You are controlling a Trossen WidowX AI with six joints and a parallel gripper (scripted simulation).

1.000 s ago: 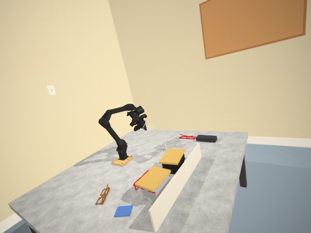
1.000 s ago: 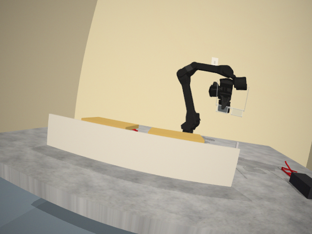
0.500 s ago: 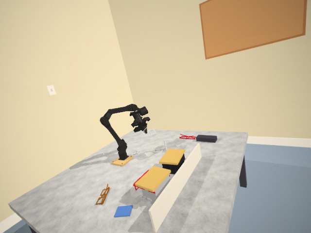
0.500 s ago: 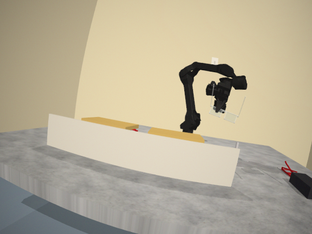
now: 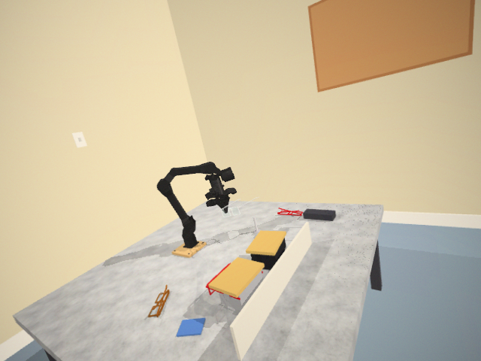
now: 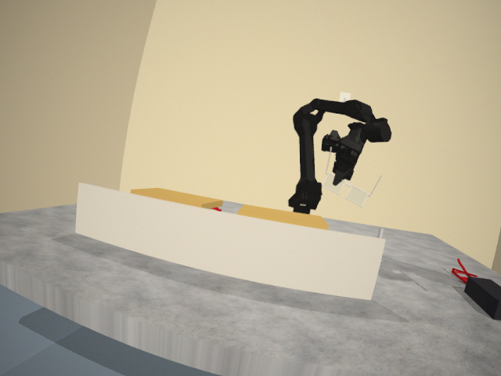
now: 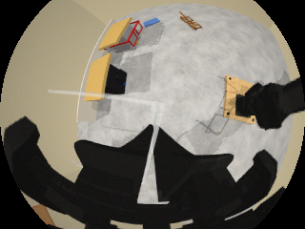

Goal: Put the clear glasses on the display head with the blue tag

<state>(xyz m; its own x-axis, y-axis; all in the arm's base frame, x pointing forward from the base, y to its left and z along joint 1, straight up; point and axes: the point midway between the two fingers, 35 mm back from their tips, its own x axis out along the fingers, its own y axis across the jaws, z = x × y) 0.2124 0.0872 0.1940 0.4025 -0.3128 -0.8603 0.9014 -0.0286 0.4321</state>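
Glasses with clear lenses [image 5: 235, 211] [image 6: 356, 196] [image 7: 105, 96] hang in the air above the desk [image 5: 116, 295] [image 6: 202, 323] [image 7: 191, 62], gripped by the closed claw [image 5: 225, 210] [image 6: 336, 183] [image 7: 152, 128] at the front of the frame. They are tilted, with both temples spread open, and are apart from both display heads. In the wrist view one temple stretches across the picture, passing in front of the yellow board over the black head.

The black head [image 5: 278, 252] [image 7: 115, 80] stands under its yellow board, with a tiny blue spot on its side; whether that is the tag is too small to tell. Beside it, the grey head [image 5: 231, 303], also under a yellow board, wears red glasses [image 5: 217, 275] [image 6: 217, 209] [image 7: 134, 33]. A long white panel [image 5: 271, 289] [image 6: 226, 247] stands upright alongside both heads.

Brown glasses [image 5: 166, 296] [image 7: 192, 21] and a flat blue square [image 5: 190, 327] [image 7: 152, 22] lie on the desk near the grey head. Well apart from these, another red pair [image 5: 295, 213] [image 6: 457, 276] lies just beside a black box [image 5: 319, 214] [image 6: 485, 293]. A short pale post [image 5: 255, 224] [image 6: 380, 233] stands near the black head.
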